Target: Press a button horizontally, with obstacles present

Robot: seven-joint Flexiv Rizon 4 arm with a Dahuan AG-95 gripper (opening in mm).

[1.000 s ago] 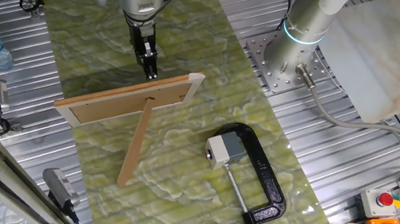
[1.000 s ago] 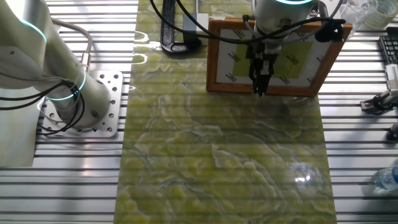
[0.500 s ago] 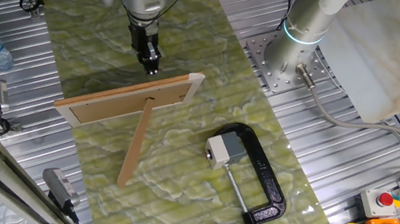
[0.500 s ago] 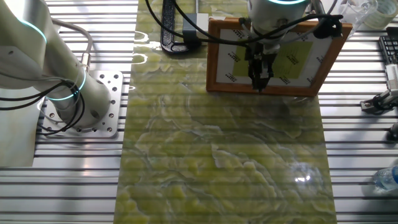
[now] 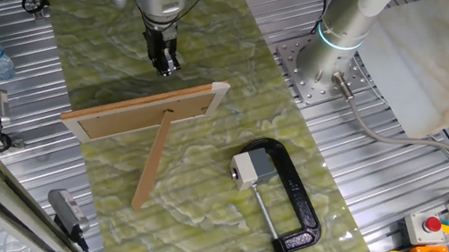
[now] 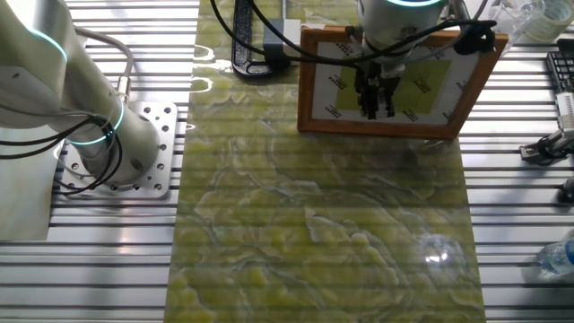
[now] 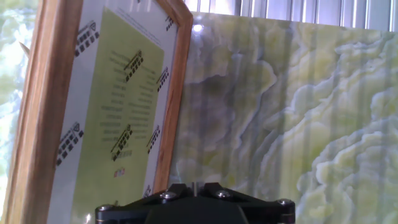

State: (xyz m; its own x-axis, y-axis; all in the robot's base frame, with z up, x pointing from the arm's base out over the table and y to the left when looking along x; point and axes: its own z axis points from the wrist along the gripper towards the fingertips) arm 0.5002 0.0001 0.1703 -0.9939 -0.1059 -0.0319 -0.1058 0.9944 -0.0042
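Button box (image 5: 244, 171), clamped rigid, takes a firm sideways push on its pale face past the light, tippable wooden frame (image 5: 143, 115); my fingers (image 6: 369, 112) show a narrow gap, holding nothing.

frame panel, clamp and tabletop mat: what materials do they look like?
Frame panel: light wood, matte, with a wooden strut leg; its front in the other fixed view holds a printed yellow-green sheet, possibly under glazing.
Clamp: black metal by its look, slightly glossy.
Mat: green marbled pattern with glare spots, so probably a printed glossy sheet rather than stone.
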